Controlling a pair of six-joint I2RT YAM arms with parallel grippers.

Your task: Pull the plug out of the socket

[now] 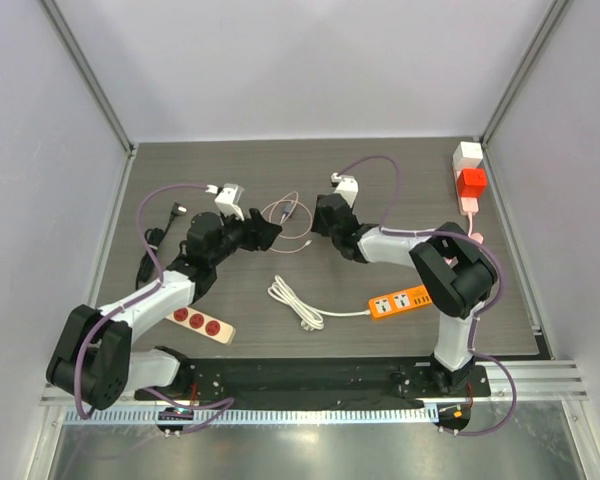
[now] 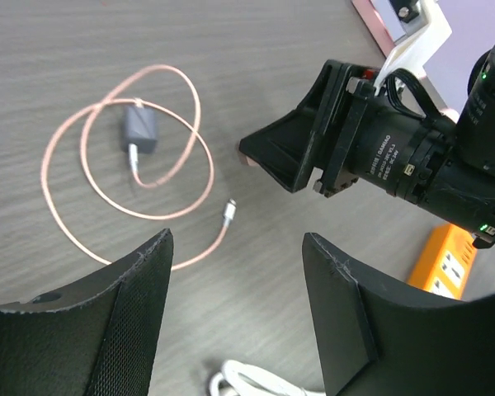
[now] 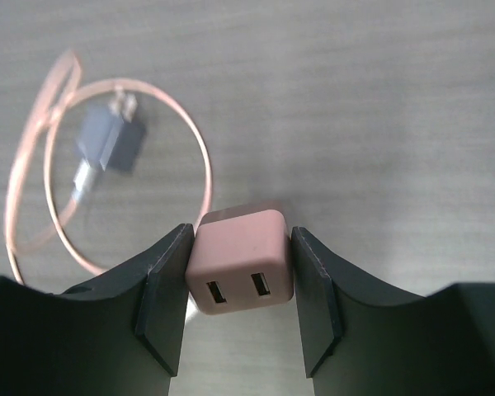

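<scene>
Where the right fingers (image 3: 169, 289) close in, they clamp a pink rounded plastic cube (image 3: 241, 260) by its two sides. It sits low in the centre of the right wrist view, its two USB ports facing the lens. The left fingers (image 2: 140, 305) stand wide apart with nothing between them, above the grey wood-grain tabletop (image 2: 313, 49). A small grey plug (image 3: 107, 140) lies on the tabletop in the upper left of the right wrist view, apart from the cube. Its long axis runs from upper right to lower left, with a silvery connector at the lower-left end. A thin pink cable (image 2: 158, 69) loops around it.
</scene>
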